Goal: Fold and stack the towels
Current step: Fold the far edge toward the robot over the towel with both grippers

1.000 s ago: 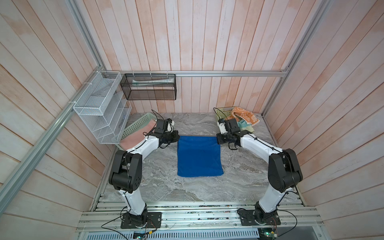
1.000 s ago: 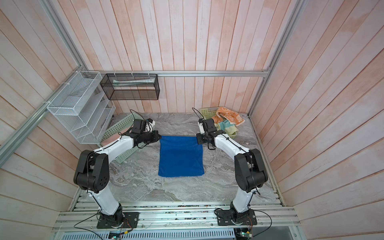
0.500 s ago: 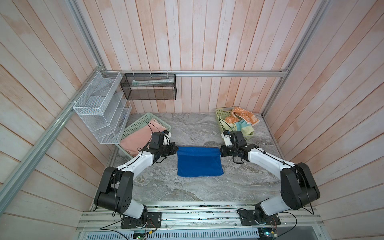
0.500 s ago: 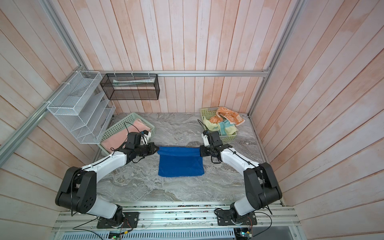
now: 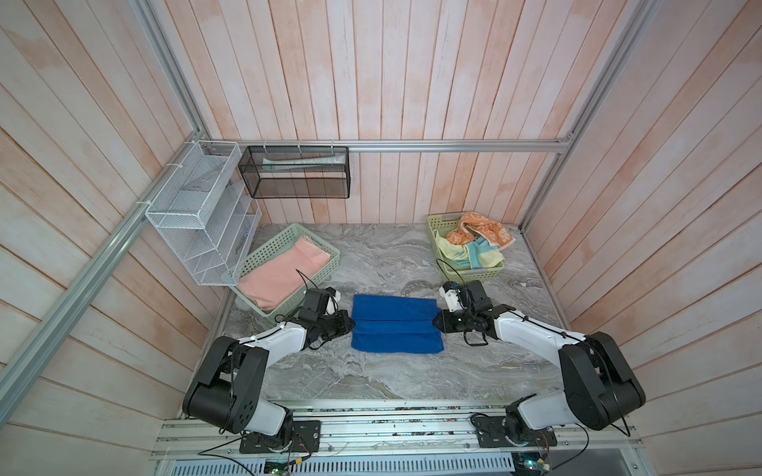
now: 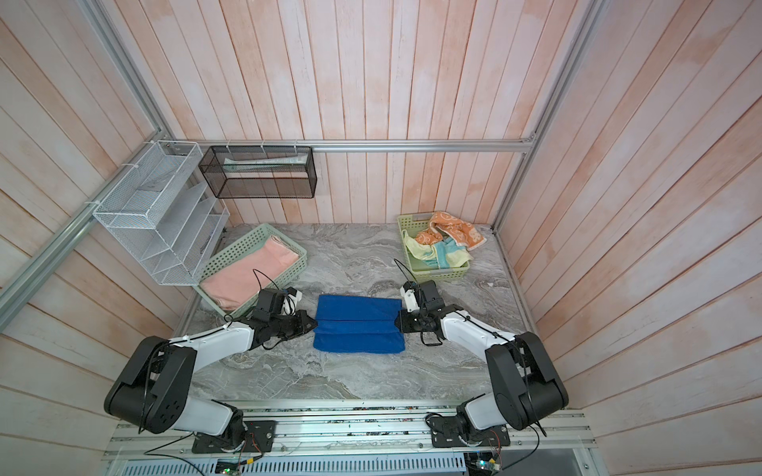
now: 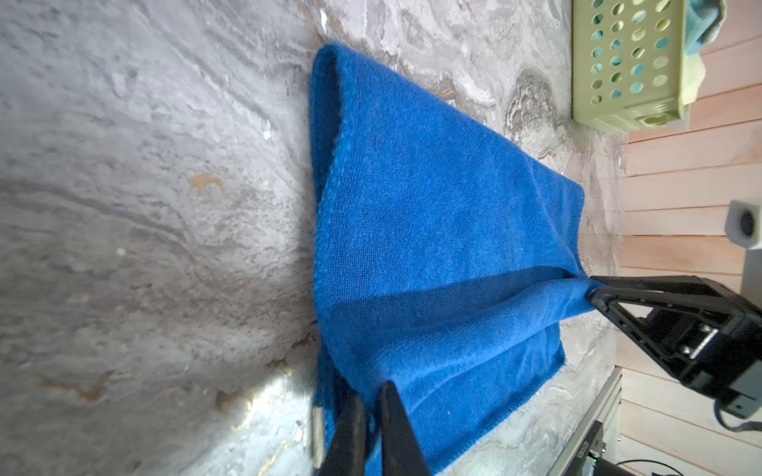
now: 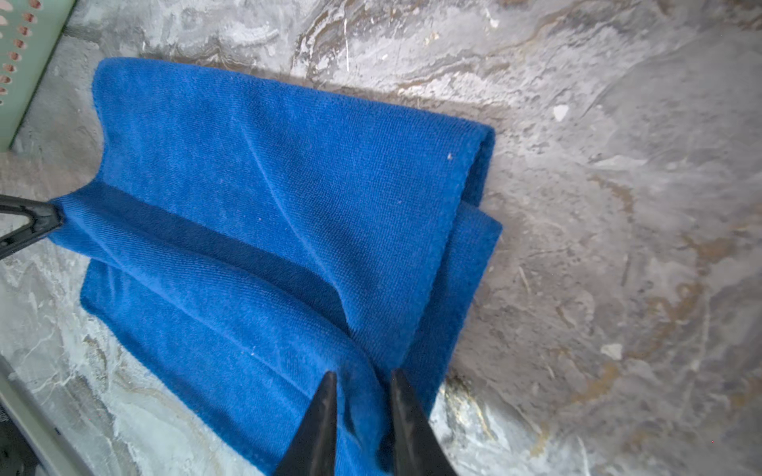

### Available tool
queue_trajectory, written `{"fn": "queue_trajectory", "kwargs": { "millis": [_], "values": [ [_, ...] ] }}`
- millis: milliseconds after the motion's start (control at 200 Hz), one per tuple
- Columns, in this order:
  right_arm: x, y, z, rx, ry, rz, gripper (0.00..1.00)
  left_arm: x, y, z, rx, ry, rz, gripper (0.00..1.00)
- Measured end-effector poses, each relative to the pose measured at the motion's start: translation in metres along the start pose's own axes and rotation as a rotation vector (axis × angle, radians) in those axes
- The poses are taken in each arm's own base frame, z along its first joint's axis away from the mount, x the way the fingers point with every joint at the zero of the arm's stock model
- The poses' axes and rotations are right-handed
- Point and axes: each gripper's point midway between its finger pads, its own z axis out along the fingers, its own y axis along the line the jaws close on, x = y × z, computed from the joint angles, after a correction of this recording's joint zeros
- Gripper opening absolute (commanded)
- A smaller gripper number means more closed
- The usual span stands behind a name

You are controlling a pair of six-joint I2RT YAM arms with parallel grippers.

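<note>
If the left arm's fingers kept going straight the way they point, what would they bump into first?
The blue towel the left fingers pinch; beyond it, the table top just beneath.

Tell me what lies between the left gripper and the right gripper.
The blue towel, half folded, spans the whole stretch between the left gripper and the right gripper. Both top views show it.

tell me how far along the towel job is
Done: pink towel folded in its basket. In hand: blue towel, half folded on the table, left gripper and right gripper pinching its ends. To do: orange towel and yellow towel, crumpled in the other basket.
</note>
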Motion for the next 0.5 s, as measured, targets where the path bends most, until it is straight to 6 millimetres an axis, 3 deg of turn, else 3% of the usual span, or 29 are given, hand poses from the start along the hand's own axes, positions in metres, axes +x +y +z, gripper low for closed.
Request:
{"fn": "queue_trajectory", "kwargs": {
  "millis": [165,365,500],
  "values": [
    [0.002,0.004,0.000,-0.023,0.009,0.008,0.00,-0.002,-0.002,0.000,0.010,-0.005,0.000,0.00],
    [0.005,0.005,-0.002,-0.022,0.029,0.015,0.00,-0.007,-0.013,-0.010,0.028,-0.026,0.017,0.00],
    [-0.005,0.013,-0.017,-0.029,0.005,0.006,0.00,-0.017,-0.028,-0.024,0.052,-0.060,0.046,0.00]
  ]
}}
